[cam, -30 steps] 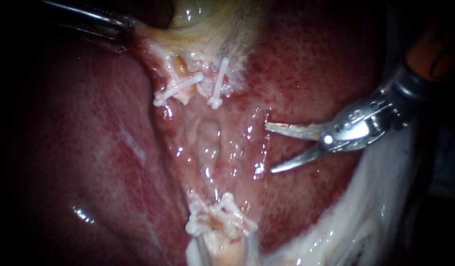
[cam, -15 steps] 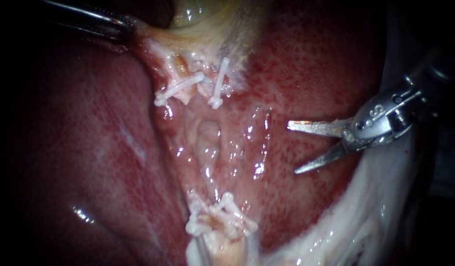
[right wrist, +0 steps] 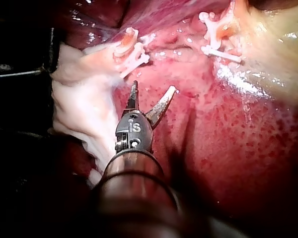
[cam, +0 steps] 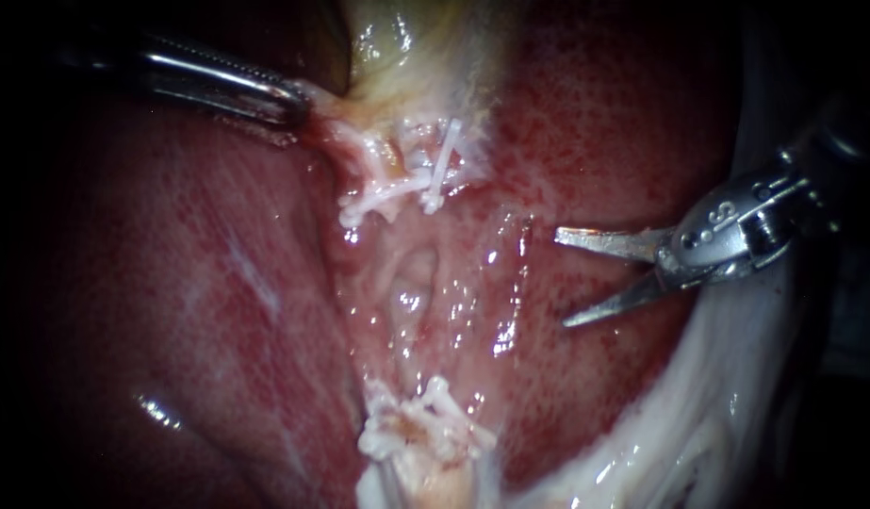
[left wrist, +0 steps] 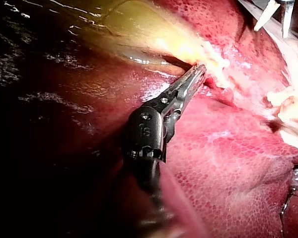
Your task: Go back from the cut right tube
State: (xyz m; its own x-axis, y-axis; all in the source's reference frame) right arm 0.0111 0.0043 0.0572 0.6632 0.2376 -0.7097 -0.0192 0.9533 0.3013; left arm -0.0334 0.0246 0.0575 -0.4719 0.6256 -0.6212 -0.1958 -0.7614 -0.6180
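Red wet liver [cam: 171,283] all around. Right instrument [cam: 562,278] at 3 o'clock, jaws wide open, empty, well apart from cut tube [cam: 420,467] with white clips [cam: 442,165] at 12 and 6. Left instrument [cam: 298,99] at 11, pinching gallbladder [cam: 397,57].

The liver [cam: 171,283] is wet and shiny, dark red with tiny spots. The gallbladder [cam: 397,47] looks smooth, slick and yellow-green. The clips [cam: 442,165] are white plastic, smooth and a bit dull. The left instrument [cam: 298,102] and the right instrument [cam: 562,278] are hard, shiny metal. The pale tissue [cam: 698,415] beside the liver is wet and stringy.
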